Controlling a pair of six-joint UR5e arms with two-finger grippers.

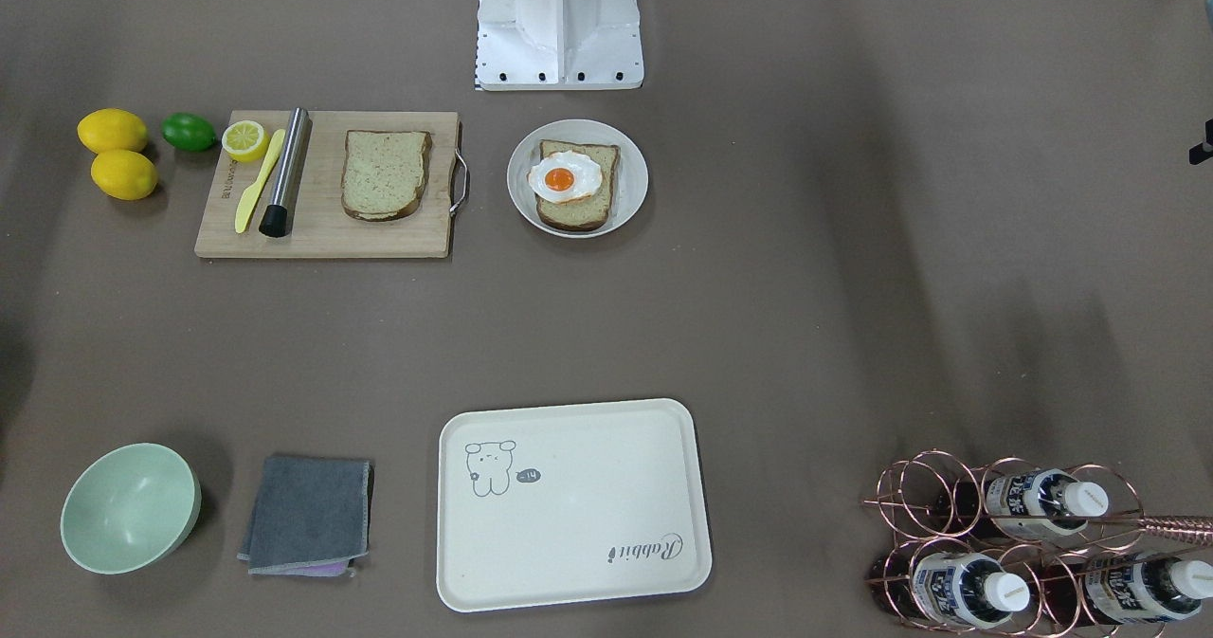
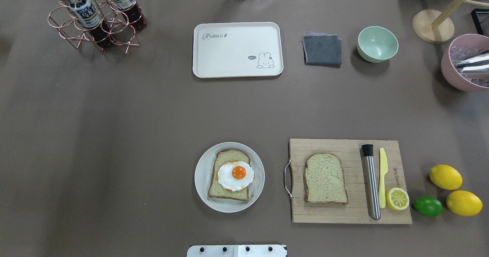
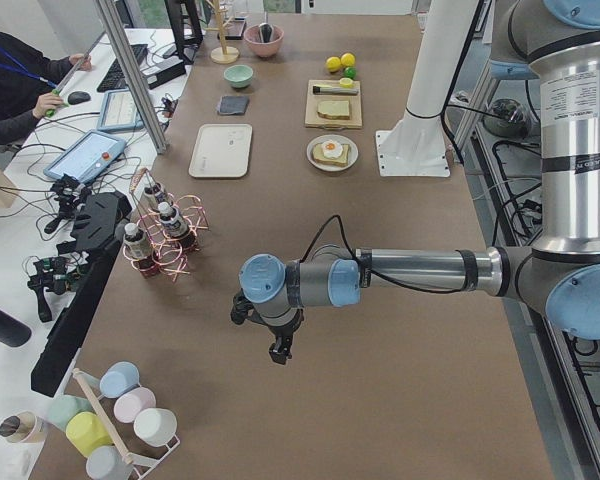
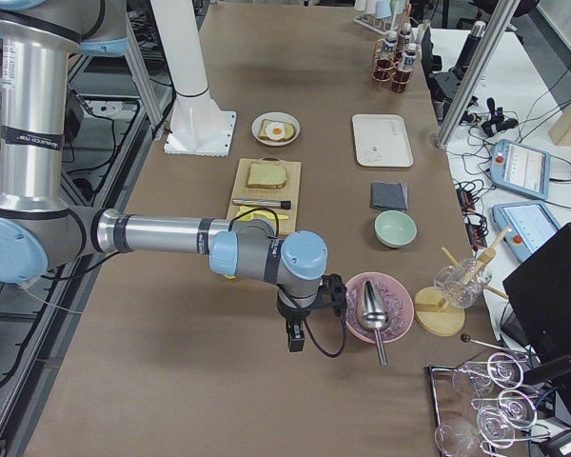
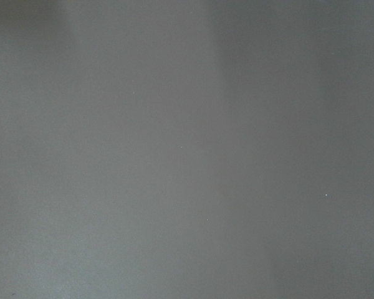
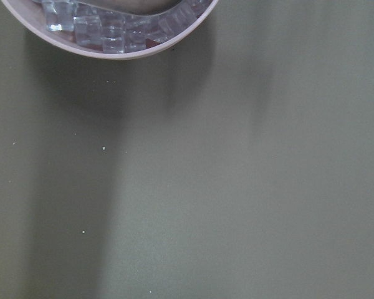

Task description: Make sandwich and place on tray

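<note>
One bread slice (image 2: 229, 190) topped with a fried egg (image 2: 235, 175) lies on a round white plate (image 2: 258, 180). A second bare slice (image 2: 325, 178) lies on the wooden cutting board (image 2: 344, 150). The cream tray (image 2: 237, 54) sits empty at the table's far side. My left gripper (image 3: 278, 352) hangs over bare table beyond the bottle rack, seen only in the exterior left view. My right gripper (image 4: 295, 341) hangs beside the pink bowl, seen only in the exterior right view. I cannot tell whether either is open or shut.
On the board lie a steel rod (image 2: 371, 180), a yellow knife (image 2: 382, 176) and a half lemon (image 2: 397, 198). Lemons (image 2: 445, 176) and a lime (image 2: 428, 206) sit beside it. A bottle rack (image 2: 95, 16), grey cloth (image 2: 322, 49), green bowl (image 2: 377, 44) and pink ice bowl (image 2: 464, 64) line the far side.
</note>
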